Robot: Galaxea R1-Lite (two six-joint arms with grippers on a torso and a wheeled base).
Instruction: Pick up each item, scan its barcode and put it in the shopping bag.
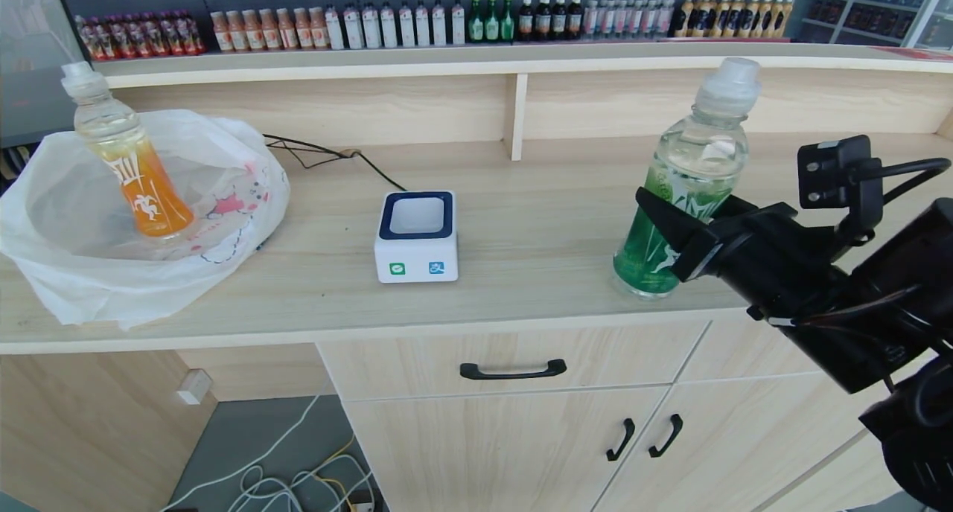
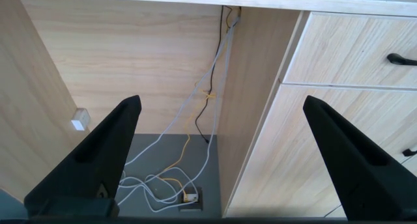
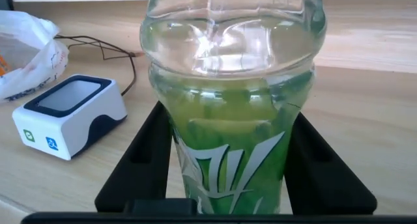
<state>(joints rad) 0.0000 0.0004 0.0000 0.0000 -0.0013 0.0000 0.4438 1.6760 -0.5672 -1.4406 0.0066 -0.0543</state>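
Observation:
A green bottle (image 1: 692, 177) with a clear cap stands on the right part of the wooden counter (image 1: 536, 222). My right gripper (image 1: 689, 214) is shut on the green bottle's lower body, one finger on each side of the bottle (image 3: 231, 48) in the right wrist view, where the gripper (image 3: 232, 120) frames it. The white barcode scanner (image 1: 417, 235) with a dark blue rim sits mid-counter, left of the bottle. An orange bottle (image 1: 130, 162) stands inside the white shopping bag (image 1: 223, 199) at the far left. My left gripper (image 2: 221, 101) hangs open below the counter, holding nothing.
A raised ledge with a vertical divider (image 1: 515, 114) runs behind the counter, and a black cable (image 1: 327, 155) leads from the scanner towards it. Drawers and cabinet doors with black handles (image 1: 512, 369) lie below. Loose cables (image 2: 176, 178) lie on the floor under the counter.

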